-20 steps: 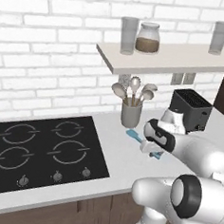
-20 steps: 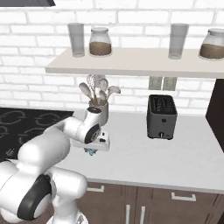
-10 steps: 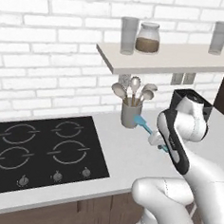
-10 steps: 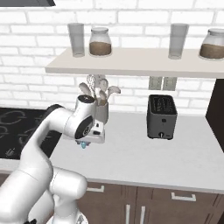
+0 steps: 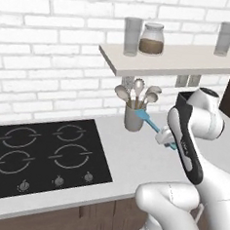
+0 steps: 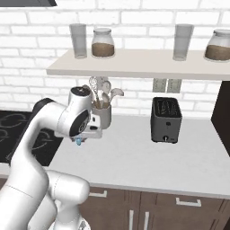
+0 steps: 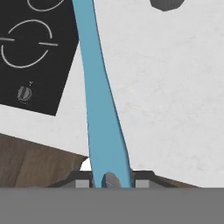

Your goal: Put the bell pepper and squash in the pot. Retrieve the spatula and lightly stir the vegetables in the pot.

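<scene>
A grey utensil cup (image 5: 134,118) holding metal spoons and ladles (image 5: 137,91) stands on the pale tabletop (image 5: 133,160), at about 2 o'clock from the black four-ring hob (image 5: 40,152). A dark toaster (image 6: 166,120) sits at 3 o'clock from the cup. On the wall shelf (image 6: 134,65) at 12 o'clock stand two glasses (image 6: 78,40) and two jars (image 6: 102,43) with brown contents.

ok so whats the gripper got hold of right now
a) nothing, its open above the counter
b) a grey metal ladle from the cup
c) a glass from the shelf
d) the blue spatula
d: the gripper is closed on the blue spatula, which runs up from between the finger tips in the hand view and sticks out toward the grey utensil cup in the left base view.
</scene>
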You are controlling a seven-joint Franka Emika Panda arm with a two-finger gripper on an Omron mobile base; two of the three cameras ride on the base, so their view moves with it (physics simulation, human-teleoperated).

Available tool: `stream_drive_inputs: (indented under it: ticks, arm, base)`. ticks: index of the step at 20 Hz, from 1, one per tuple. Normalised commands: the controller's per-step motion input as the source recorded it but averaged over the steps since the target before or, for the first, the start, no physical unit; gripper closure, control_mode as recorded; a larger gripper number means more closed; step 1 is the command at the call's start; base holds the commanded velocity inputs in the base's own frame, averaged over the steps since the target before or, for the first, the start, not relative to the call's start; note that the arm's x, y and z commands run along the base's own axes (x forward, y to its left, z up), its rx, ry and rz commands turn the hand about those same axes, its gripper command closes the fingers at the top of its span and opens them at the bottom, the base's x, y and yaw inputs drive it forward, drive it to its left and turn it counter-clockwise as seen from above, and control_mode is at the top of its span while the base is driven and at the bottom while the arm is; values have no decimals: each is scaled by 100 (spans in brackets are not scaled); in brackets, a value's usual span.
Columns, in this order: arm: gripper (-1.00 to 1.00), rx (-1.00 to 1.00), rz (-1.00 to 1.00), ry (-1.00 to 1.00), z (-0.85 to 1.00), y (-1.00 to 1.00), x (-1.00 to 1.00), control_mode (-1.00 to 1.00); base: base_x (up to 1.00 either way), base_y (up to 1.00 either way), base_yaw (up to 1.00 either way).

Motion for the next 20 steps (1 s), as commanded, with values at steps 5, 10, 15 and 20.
stream_drive_inputs:
  ticks: [5, 10, 15, 20]
  arm:
    - [100, 0, 0, 0, 0, 0, 0, -100]
    - [100, 0, 1, 0, 0, 2, 0, -100]
    - [100, 0, 6, 0, -3, 39, -5, 100]
    - [100, 0, 0, 0, 0, 0, 0, 100]
  base:
    - [0, 0, 0]
    - [0, 0, 0]
    - [-13, 40, 4]
    - [-52, 100, 11]
